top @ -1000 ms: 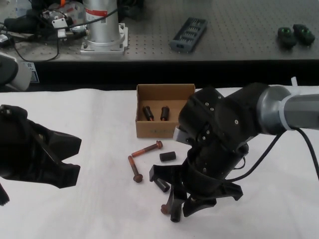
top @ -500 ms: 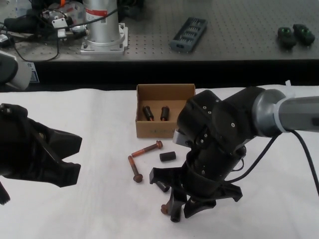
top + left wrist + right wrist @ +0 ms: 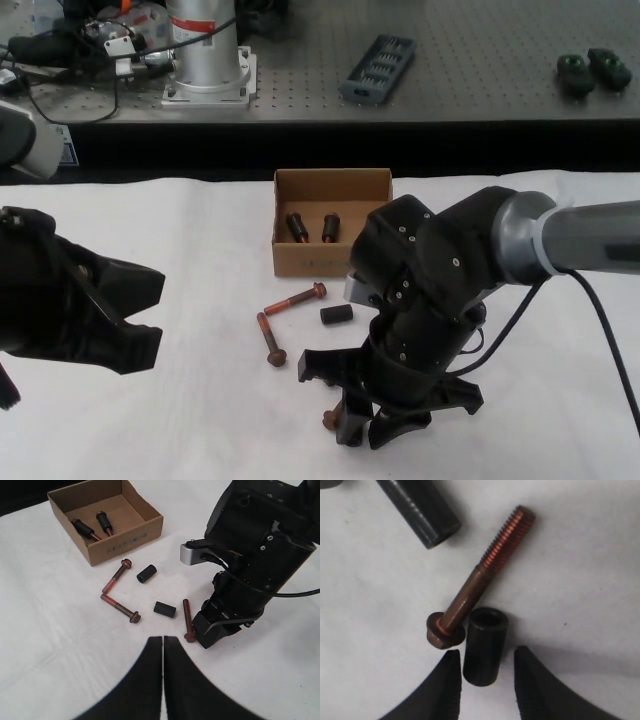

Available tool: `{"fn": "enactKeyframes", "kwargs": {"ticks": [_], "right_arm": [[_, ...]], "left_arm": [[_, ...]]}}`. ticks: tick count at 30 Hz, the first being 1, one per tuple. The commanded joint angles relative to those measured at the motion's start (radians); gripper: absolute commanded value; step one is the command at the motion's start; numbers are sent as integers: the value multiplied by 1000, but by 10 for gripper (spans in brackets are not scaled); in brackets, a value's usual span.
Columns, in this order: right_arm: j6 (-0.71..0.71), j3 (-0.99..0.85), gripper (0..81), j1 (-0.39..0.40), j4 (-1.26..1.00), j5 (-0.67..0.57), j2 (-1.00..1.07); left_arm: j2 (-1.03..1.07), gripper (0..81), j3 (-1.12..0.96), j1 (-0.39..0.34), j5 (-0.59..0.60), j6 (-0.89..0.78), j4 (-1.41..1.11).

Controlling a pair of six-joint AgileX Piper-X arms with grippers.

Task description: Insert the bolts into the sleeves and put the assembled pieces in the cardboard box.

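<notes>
My right gripper [image 3: 486, 655] points down at the white cloth, open, its fingers either side of a black sleeve [image 3: 485, 647] that lies beside the head of a copper bolt [image 3: 479, 587]. A second sleeve [image 3: 418, 509] lies just past that bolt. In the high view the right gripper [image 3: 358, 432] hangs in front of the cardboard box [image 3: 310, 263], which holds two assembled pieces [image 3: 312, 227]. Two more bolts [image 3: 295, 297] [image 3: 270, 340] and one sleeve [image 3: 336, 314] lie loose between them. My left gripper [image 3: 163, 647] is shut and empty, off to the left [image 3: 130, 320].
The white cloth [image 3: 180, 230] covers the table. Behind it, a perforated bench carries a metal post [image 3: 205, 50], a dark tool rack [image 3: 378, 65], dark green parts [image 3: 593, 70] and cables. The right arm's cable [image 3: 600, 330] trails to the right.
The right arm has sunk a little and edged left, bringing its gripper lower over the sleeve and bolt. The left arm and the loose parts have stayed put.
</notes>
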Motion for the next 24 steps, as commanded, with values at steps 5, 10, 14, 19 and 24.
{"fn": "enactKeyframes", "kwargs": {"ticks": [5, 10, 14, 19, 24], "right_arm": [[-17, -10, 274, 5, 28, 2, 29], [-22, -10, 274, 5, 36, 5, 34], [-22, -10, 258, 5, 36, 12, 34], [-47, -10, 129, 5, 37, 12, 34], [-122, -31, 14, 5, 86, 12, 34]], "left_arm": [[-8, 7, -3, 0, 3, -13, -13], [-8, 7, -3, 0, 3, -13, -13], [-8, 7, -3, 0, 3, -13, -13], [-8, 7, -3, 0, 3, -13, -13], [-8, 7, -1, 0, 3, -13, -13]]}}
